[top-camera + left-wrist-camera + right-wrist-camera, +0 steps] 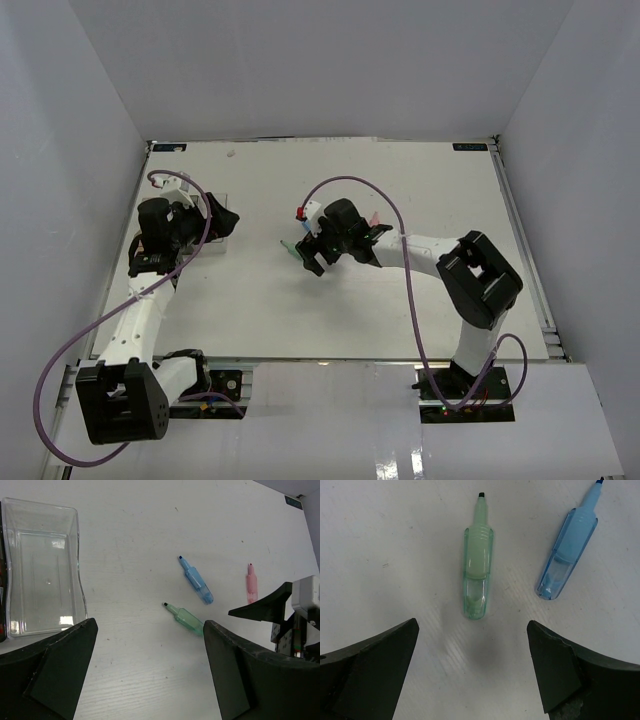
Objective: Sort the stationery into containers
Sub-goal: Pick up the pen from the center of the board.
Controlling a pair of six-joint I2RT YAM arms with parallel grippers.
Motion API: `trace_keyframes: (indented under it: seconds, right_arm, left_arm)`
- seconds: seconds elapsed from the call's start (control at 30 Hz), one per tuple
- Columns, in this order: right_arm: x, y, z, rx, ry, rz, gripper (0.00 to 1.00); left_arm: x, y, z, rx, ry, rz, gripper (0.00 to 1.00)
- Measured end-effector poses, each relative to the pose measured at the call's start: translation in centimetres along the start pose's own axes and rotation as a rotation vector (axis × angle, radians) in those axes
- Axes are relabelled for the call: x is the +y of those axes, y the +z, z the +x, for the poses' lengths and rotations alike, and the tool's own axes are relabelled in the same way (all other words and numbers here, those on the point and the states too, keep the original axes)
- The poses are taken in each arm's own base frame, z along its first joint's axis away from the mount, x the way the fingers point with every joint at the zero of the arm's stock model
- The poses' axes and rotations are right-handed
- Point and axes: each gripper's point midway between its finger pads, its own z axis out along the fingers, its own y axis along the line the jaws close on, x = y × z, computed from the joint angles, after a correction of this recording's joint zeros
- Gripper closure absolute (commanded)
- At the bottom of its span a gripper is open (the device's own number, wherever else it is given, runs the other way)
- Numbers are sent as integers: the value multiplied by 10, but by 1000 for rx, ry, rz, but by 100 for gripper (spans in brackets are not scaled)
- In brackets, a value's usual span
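Three pastel pieces loose on the table (pixel 350 310) and none boxed: green piece (pixel 477 575) and blue piece (pixel 567 550) side by side but apart, pink piece (pixel 251 584) a little beyond them. Clear box (pixel 77 555) off on the left arm's side, well apart from all three and empty; no telling about any other container from these views. So, by the look of it, sorting of these three wholly left to do, green likely first. Right gripper (pixel 472 630) spread wide, hovering just over the green piece's blunt end, holding nothing. Left gripper (pixel 150 627) likewise spread and empty, hanging near the clear box. All three pieces of smooth translucent plastic, flattish in the body, ribbed at the shoulder, tapering to a thin neck with a small dark tip. Box thin-walled, glossy, round-cornered, one long wall slightly wavy. Table matt white, faintly grained.
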Motion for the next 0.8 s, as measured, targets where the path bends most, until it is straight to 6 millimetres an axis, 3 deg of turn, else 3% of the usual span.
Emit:
trace_keyframes:
  seconds: [0.4,0.8]
  right_arm:
    - [-5,36,27,108,-28,34,16]
    - [-6,38,27,110,-39,46,36]
  left_arm:
    - [-1,-1,-1,-2,-1,2,2]
    - [-1,-1,0,0,-3,4,2]
